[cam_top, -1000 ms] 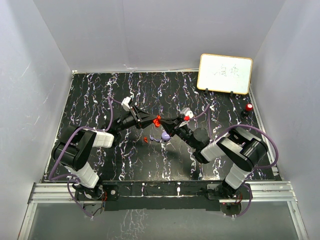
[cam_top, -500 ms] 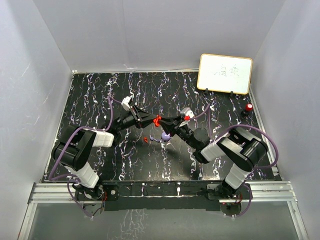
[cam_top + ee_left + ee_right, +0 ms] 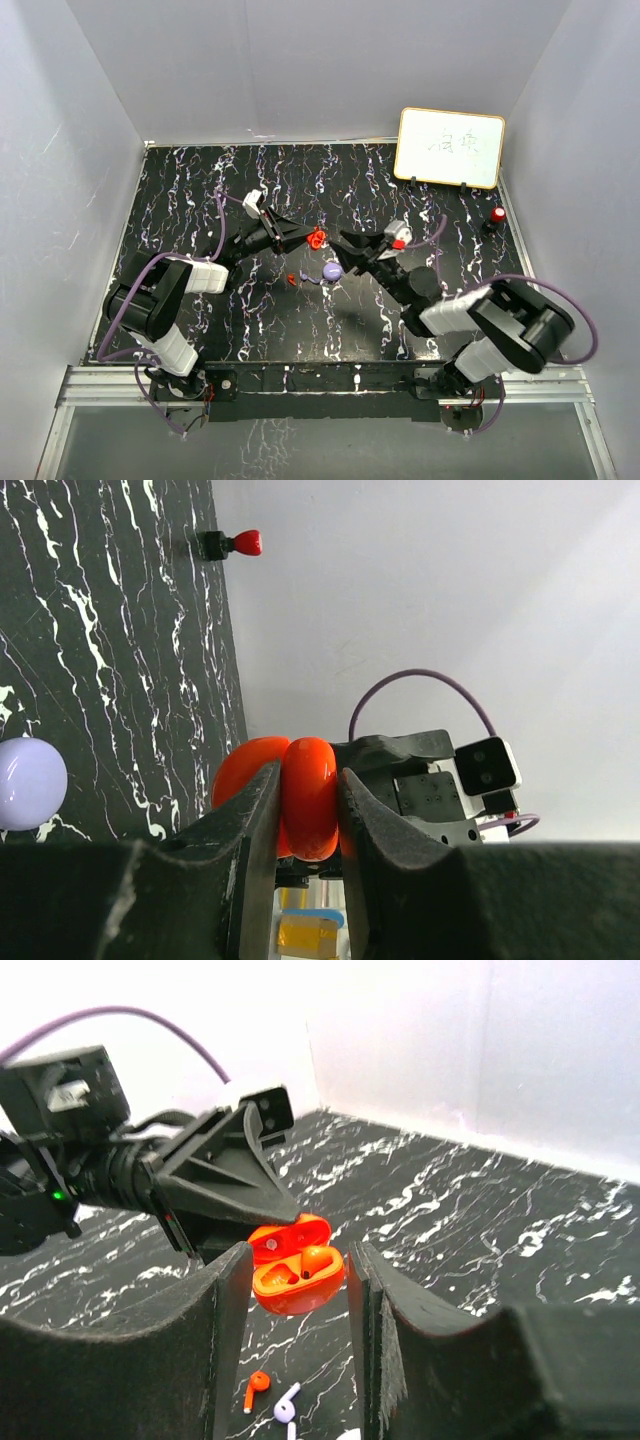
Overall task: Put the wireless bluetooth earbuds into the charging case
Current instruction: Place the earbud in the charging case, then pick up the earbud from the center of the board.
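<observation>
The table (image 3: 180, 190) is a black slab with white marbled streaks. At its far right corner a whiteboard (image 3: 450, 148) stands upright on small feet, and a red knob (image 3: 497, 217) sits just near of it by the right edge. Around the middle lies a purple case (image 3: 332, 270). Just left of it are a red earbud (image 3: 255, 1390) and a pale earbud (image 3: 286, 1407), close together.

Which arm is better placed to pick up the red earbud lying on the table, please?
Right: the right gripper is open and empty, with the red earbud nearby, while the left gripper is shut on the open red case.
</observation>
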You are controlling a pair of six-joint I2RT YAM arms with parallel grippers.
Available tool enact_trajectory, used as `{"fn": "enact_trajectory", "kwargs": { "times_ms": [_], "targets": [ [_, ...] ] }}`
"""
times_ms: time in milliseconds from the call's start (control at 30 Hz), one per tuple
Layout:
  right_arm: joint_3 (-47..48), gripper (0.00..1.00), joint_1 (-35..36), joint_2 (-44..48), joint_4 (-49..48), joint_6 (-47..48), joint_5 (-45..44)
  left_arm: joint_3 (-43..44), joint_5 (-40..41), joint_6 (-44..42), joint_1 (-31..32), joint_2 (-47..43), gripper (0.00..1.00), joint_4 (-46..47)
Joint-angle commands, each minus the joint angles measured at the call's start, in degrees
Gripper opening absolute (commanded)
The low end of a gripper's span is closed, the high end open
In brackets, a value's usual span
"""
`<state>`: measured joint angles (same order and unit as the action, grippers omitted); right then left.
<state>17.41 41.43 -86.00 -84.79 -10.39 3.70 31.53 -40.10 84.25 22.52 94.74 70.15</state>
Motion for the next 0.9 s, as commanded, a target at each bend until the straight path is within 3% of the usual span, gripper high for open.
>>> {"fn": "enact_trajectory", "kwargs": {
  "times_ms": [0,100,200,267,333,467,700,867],
  "targets": [
    [-3.91,0.41,-0.47,10.0,-14.89,2.41,-4.5,1.51,-0.99,0.32,-0.36,-0.34,0.0,4.22],
    [-3.41,0.41,-0.52,19.35,2.0,4.13,-6.42,1.67,-1.3,0.1,-1.14,0.21,0.0,4.91],
    [7.24,0.42,-0.52,27.26,34.34,2.51,-11.0,1.64,-1.55,-0.13,-2.38,0.57,0.0,4.65],
    [13.52,0.42,-0.48,27.77,51.48,1.11,-12.15,1.32,-1.56,-0.13,-3.54,0.7,0.0,4.82],
    [18.01,0.43,-0.53,26.31,61.27,1.31,-10.5,1.06,-1.58,-0.14,-4.38,0.83,0.0,4.78],
    [21.69,0.43,-0.5,22.46,68.6,-0.13,-5.66,0.97,-2.53,0.99,-5.65,1.81,0.0,5.72],
    [22.38,0.43,0.15,17.07,69.88,-3.86,0.87,-2.13,-3.87,1.87,-11.37,-0.29,0.0,6.4],
    [23.87,0.43,2.76,12.95,70.87,-5.46,0.97,-3.13,-4.93,-0.88,-14.76,-3.84,0.0,1.58]
  ]
}}
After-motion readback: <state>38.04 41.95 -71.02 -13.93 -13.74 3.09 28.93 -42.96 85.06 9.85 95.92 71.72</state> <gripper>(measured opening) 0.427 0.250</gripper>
